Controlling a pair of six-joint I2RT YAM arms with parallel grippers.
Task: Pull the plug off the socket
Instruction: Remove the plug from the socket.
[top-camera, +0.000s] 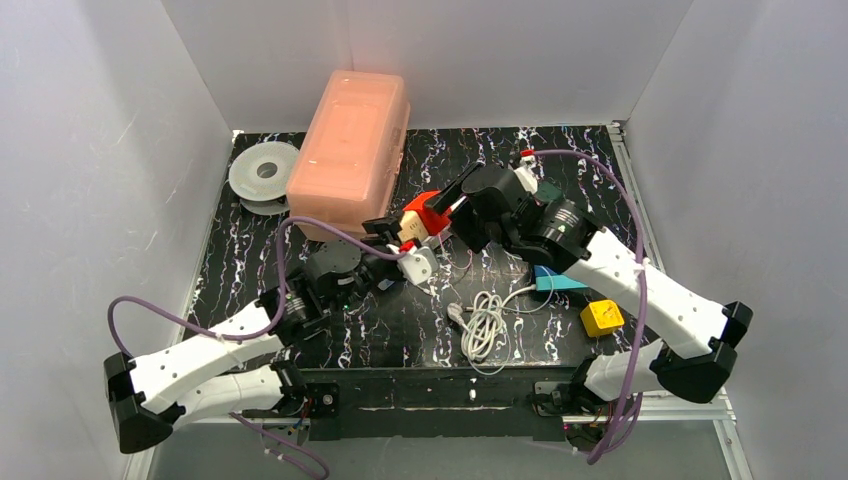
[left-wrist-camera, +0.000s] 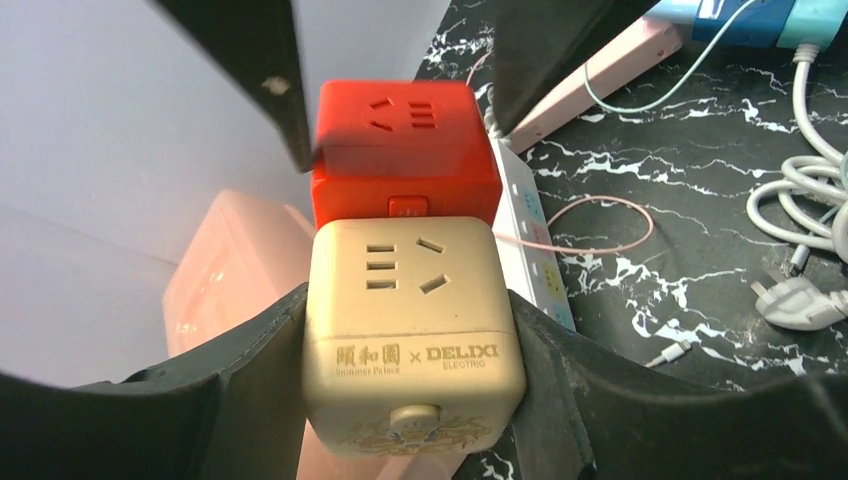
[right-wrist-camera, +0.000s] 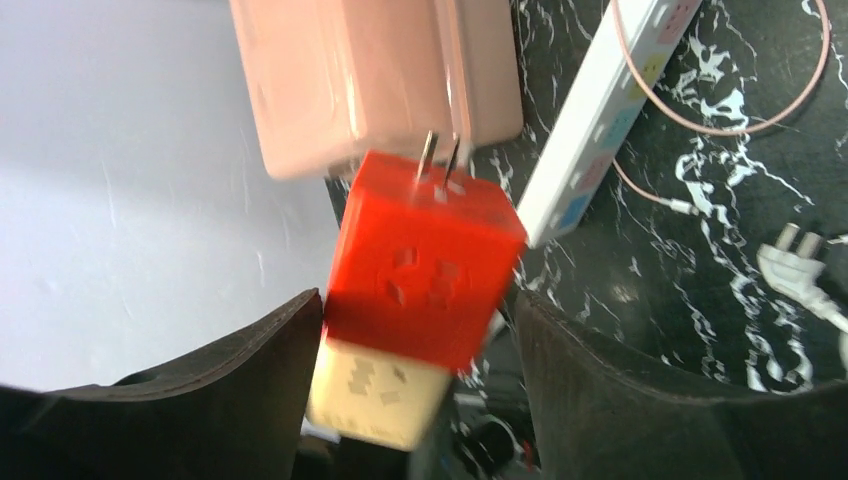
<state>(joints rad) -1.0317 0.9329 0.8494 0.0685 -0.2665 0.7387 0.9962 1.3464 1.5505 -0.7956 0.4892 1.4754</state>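
Note:
A beige cube plug (left-wrist-camera: 410, 300) is joined end to end with a red cube socket (left-wrist-camera: 405, 150), and the pair hangs above the table (top-camera: 430, 212). My left gripper (left-wrist-camera: 410, 330) is shut on the beige cube, one pad flat on each side. My right gripper (right-wrist-camera: 415, 330) straddles the red cube (right-wrist-camera: 425, 260). Its left finger touches the cube and a narrow gap shows at the right finger, so it stands open. The red cube's own two prongs (right-wrist-camera: 440, 155) stick out free at its far end. The right wrist view is blurred.
A large pink lidded box (top-camera: 350, 140) stands just behind the cubes. A white power strip (right-wrist-camera: 600, 110) with a thin pink cable loop (left-wrist-camera: 590, 225) lies beneath. A coiled white cable (top-camera: 485, 325), a yellow block (top-camera: 602, 318), a teal piece (top-camera: 560, 282) and a clear spool (top-camera: 265, 175) are also on the table.

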